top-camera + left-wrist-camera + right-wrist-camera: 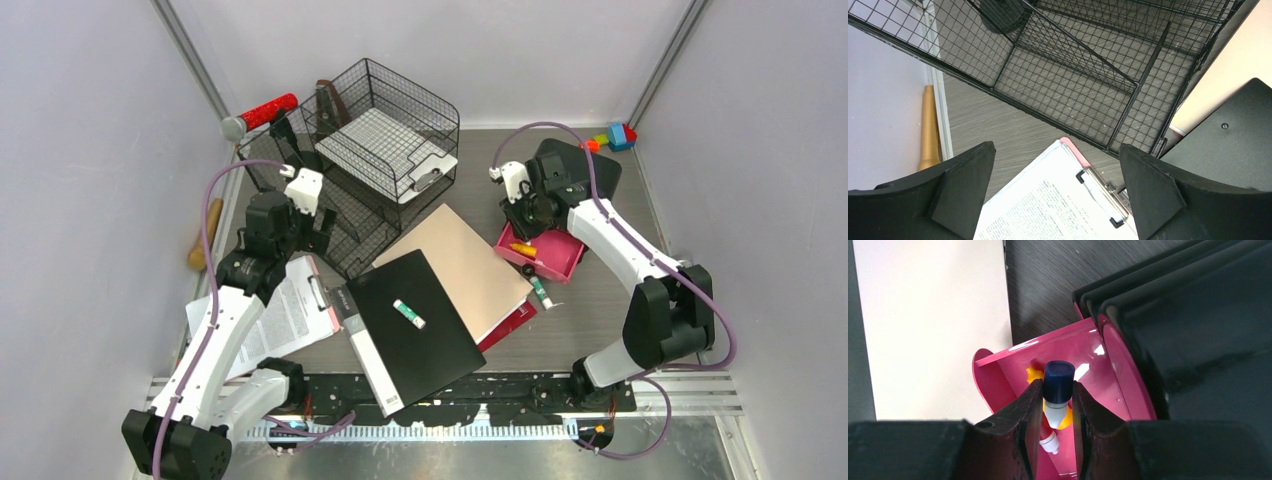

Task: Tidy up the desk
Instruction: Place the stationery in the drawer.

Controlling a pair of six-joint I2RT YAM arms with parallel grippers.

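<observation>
The desk (600, 320) is a grey wood-grain tabletop. Over an open pink drawer (560, 258) my right gripper (520, 225) is shut on a marker with a dark blue cap (1058, 385). In the right wrist view this marker stands upright between the fingers (1023, 415). Below it, in the drawer (1098, 360), lie a yellow item (1033, 374) and a red marker with a white tip (1049, 440). My left gripper (1058, 170) hangs open over a pink clipboard with printed sheets (1048, 205), beside the black wire rack (1073, 90).
A black folder (415, 325) carries a small green-and-white marker (409, 314) and overlaps a tan folder (470, 265). Another marker (541, 292) lies by the drawer. The black drawer unit (575, 170), coloured blocks (613, 137) and a red-handled tool (262, 113) sit at the back.
</observation>
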